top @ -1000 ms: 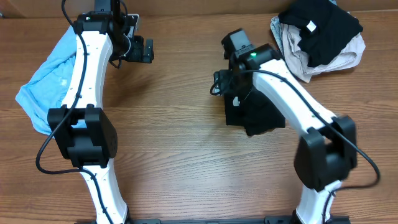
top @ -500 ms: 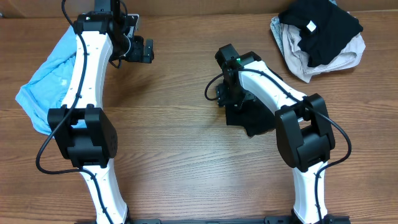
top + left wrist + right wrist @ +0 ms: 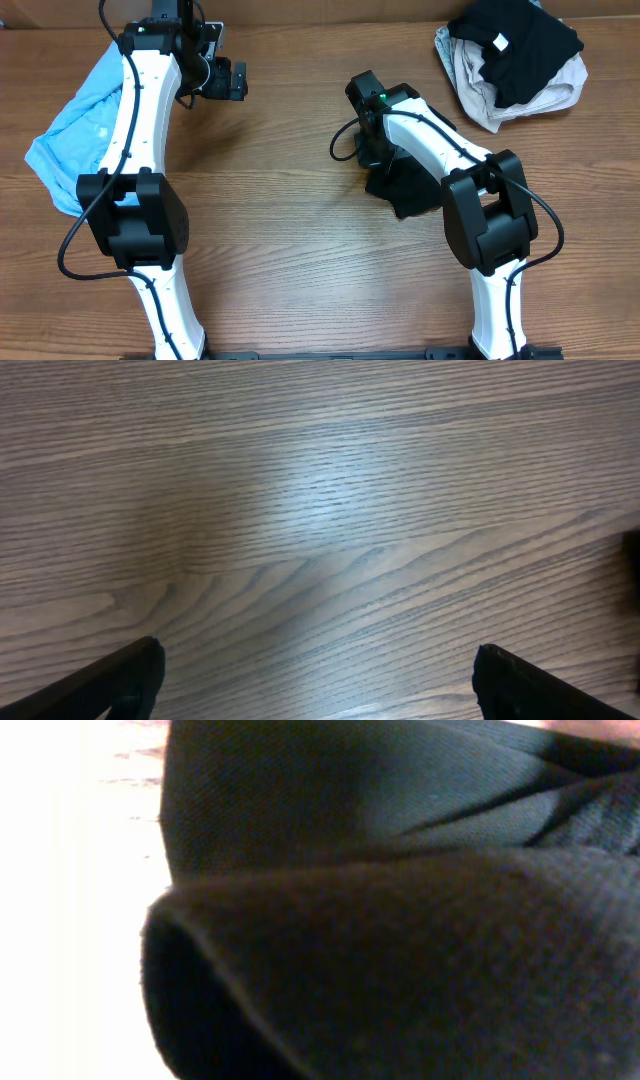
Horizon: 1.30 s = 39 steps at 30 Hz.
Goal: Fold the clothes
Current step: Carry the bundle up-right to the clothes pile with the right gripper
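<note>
right wrist view: black shirt (image 3: pixel 400 920) fills the frame, hiding right gripper (image 3: pixel 374 160).

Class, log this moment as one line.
left gripper open over table; right gripper at black garment, jaws hidden; light blue garment left; clothes pile top right

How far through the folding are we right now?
Done: nothing clearly finished. In hand: the right gripper is down on the small black garment, a compact bundle mid-table; grip unclear. The left gripper is open over bare table. Left: the light blue garment lies crumpled, and the black shirt sits heaped on a beige garment.
</note>
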Available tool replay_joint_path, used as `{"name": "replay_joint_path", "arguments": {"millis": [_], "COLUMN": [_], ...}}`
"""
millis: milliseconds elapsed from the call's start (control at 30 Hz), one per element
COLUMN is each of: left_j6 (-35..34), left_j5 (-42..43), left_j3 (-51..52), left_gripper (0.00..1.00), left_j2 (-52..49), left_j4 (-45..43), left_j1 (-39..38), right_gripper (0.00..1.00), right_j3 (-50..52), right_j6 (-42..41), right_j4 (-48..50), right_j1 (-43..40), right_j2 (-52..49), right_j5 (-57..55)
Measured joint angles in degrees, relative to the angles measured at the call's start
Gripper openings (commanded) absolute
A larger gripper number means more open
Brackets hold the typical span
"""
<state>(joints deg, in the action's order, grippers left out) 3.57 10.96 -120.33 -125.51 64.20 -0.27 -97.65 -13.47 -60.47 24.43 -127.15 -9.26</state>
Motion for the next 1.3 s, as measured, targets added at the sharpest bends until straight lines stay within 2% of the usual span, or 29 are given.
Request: {"name": "replay_joint_path", "arguments": {"millis": [200, 433, 767, 867, 1033, 1300], "left_j6": [0.00, 0.00, 0.00, 0.00, 0.02, 0.00], "left_j5": [-0.63, -1.95, -5.46, -5.70, -5.97, -6.14], "left_j3": [0.00, 0.00, 0.00, 0.00, 0.00, 0.00], "left_gripper": [1.00, 1.00, 1.00, 1.00, 1.00, 1.00], "left_j2": [0.00, 0.00, 0.00, 0.00, 0.00, 0.00], "left_j4": [-0.22, -0.44, -3.43, -4.07, -4.55, -5.75], "left_j1": [0.00, 0.00, 0.00, 0.00, 0.00, 0.00], "right_gripper": [0.04, 0.04, 0.04, 0.04, 0.04, 0.04], "right_j3": [-4.57, -25.51, -49.88, -54.73, -60.26, -59.95], "right_j6": [0.04, 1.33, 8.57, 12.50, 20.46, 34.62], "right_j4": [-7.82, -21.59, -32.00, -30.34, -21.51, -5.09], "right_j1": [-0.39, -5.11, -16.00, -19.45, -23.69, -26.43], "right_j2": [0.00, 0.13, 0.57, 0.57, 0.57, 0.66], "right_j5": [0.50, 0.87, -0.94, -3.32, -6.75, -7.89]}}
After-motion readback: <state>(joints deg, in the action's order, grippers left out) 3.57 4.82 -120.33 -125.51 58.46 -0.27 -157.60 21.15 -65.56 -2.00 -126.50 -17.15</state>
